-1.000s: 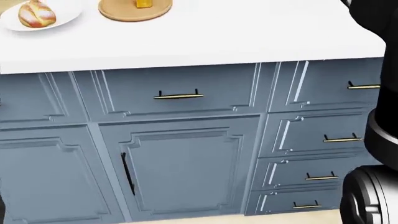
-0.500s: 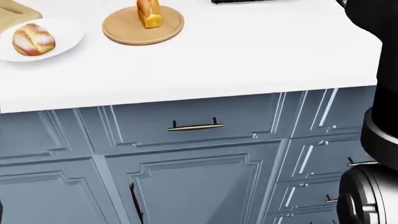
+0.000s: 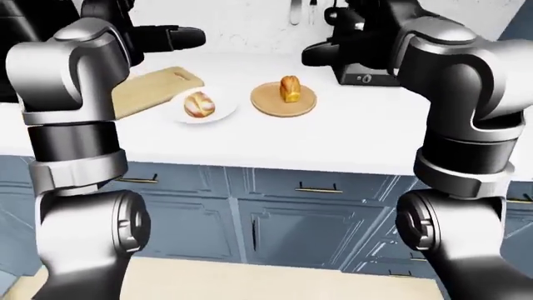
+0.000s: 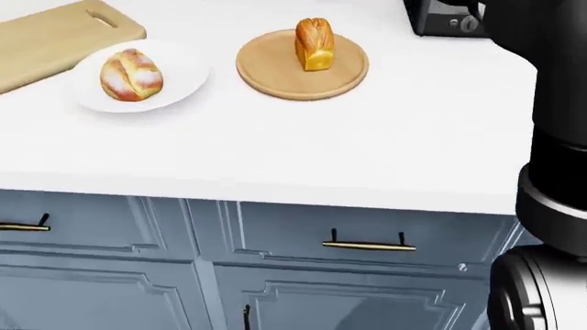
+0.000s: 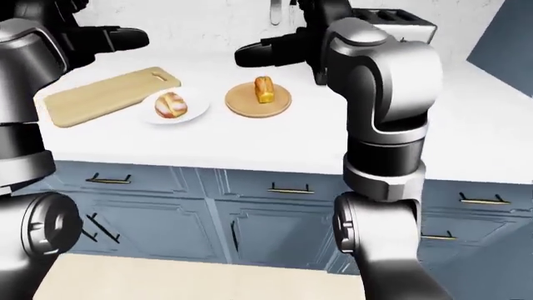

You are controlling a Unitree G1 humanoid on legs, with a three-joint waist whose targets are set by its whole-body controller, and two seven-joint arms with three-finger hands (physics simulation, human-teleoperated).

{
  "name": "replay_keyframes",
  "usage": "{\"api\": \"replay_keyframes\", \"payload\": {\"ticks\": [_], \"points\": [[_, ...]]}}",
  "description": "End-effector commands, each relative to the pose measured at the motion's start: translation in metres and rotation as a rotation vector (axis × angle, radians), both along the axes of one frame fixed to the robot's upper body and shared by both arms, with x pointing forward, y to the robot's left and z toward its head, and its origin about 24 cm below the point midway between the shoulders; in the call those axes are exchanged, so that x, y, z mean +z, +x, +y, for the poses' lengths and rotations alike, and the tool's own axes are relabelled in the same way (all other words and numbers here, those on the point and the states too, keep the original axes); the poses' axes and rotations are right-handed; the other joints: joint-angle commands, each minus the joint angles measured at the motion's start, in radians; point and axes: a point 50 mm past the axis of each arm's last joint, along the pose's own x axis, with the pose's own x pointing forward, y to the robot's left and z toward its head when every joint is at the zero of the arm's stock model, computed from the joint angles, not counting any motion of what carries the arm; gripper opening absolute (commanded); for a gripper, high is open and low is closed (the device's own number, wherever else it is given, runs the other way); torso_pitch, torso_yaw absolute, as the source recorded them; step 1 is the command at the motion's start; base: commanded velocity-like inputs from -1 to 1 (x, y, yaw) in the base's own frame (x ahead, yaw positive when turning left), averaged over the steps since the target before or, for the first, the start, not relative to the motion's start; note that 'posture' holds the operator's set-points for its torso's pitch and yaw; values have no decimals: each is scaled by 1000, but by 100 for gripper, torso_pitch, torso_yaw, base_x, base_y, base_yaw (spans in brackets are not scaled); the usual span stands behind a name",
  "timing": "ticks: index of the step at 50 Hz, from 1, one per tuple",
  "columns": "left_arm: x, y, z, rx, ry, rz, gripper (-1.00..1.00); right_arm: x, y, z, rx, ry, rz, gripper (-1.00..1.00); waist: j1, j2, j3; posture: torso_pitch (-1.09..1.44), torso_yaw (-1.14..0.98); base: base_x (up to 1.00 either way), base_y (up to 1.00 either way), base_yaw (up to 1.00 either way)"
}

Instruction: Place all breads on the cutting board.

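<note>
Left hand [image 5: 125, 37] and right hand [image 5: 258, 55] appear as dark shapes raised above the counter, upper left and upper centre of the right-eye view; whether their fingers are spread or closed cannot be told, and neither touches any object. Round bread roll [image 4: 131, 75] rests on a white plate [image 4: 184, 82], left of centre in the head view. Loaf [image 4: 314, 43] stands on a round wooden board [image 4: 275, 72] just to its right. Cutting board [image 4: 55, 41] lies bare at upper left, beside the plate. White countertop [image 4: 303, 151] tops blue cabinets [image 4: 275, 289].
</note>
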Motion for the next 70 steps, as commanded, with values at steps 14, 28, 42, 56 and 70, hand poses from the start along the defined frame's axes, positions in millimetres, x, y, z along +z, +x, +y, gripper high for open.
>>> {"api": "replay_keyframes", "payload": {"ticks": [14,28,42,56,70], "points": [[26,-7,-13,-51,8,-113,100,26,-7,-8,-41,15,-128,100,-36,5,-33,0,0,14,3,1],[24,-7,-13,-50,8,-108,100,21,-7,-8,-41,19,-121,100,-37,24,-26,0,0,22,9,0],[26,-8,-11,-46,7,-113,100,29,-8,8,4,-30,-127,100,-44,46,-1,0,0,11,9,0],[26,-8,-11,-44,4,-111,100,30,-5,15,21,-51,-127,100,-29,9,-27,0,0,0,10,0],[23,-9,-9,-40,6,-109,100,25,-4,23,32,-158,-85,100,-42,18,-15,0,0,0,0,0]]}}
